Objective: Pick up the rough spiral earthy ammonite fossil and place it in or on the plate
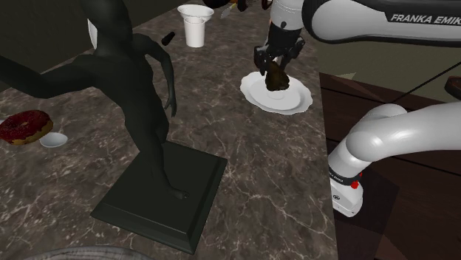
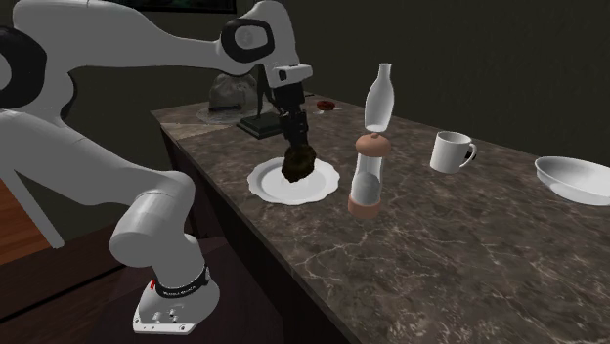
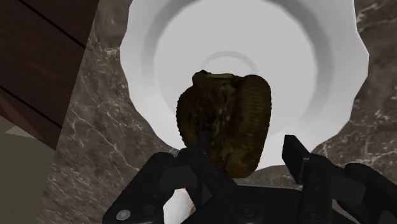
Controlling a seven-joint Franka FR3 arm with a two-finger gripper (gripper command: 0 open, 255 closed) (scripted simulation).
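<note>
The gripper is hovering over the white plate, fingers apart. The brown ribbed ammonite fossil is sitting mid-plate btwn them, w/ one finger at its edge and the other finger standing clear.

— Gripper?
— Low over the white plate, fingers flanking the brown fossil at the plate's centre.
— Rest of the marbled counter?
— Dark statue on a square base, foreground. White cup near the far edge. Doughnut at left.
</note>
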